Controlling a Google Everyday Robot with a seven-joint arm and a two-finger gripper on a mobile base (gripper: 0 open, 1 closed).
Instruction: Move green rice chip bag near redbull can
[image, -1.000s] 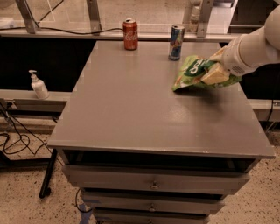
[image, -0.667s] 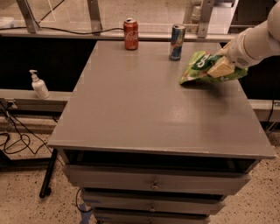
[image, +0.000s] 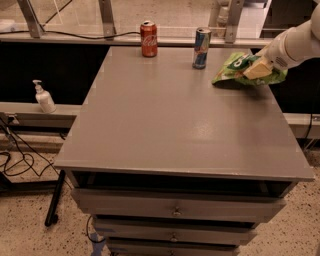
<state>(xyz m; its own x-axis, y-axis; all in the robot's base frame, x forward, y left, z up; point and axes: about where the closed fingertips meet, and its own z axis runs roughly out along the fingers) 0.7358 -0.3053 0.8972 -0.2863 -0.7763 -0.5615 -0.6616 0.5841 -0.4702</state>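
The green rice chip bag is a crinkled light-green snack bag at the far right of the grey table top, held just above the surface. My gripper comes in from the right on a white arm and is shut on the bag's right part. The redbull can, tall, slim, blue and silver, stands upright at the back of the table, a short way left of the bag.
A red cola can stands at the back, left of the redbull can. A white pump bottle sits on a ledge to the left. Drawers are below the table top. A rail with posts runs behind.
My gripper has carried the bag toward the back of the table, ending closer to the redbull can. The cans have not moved.
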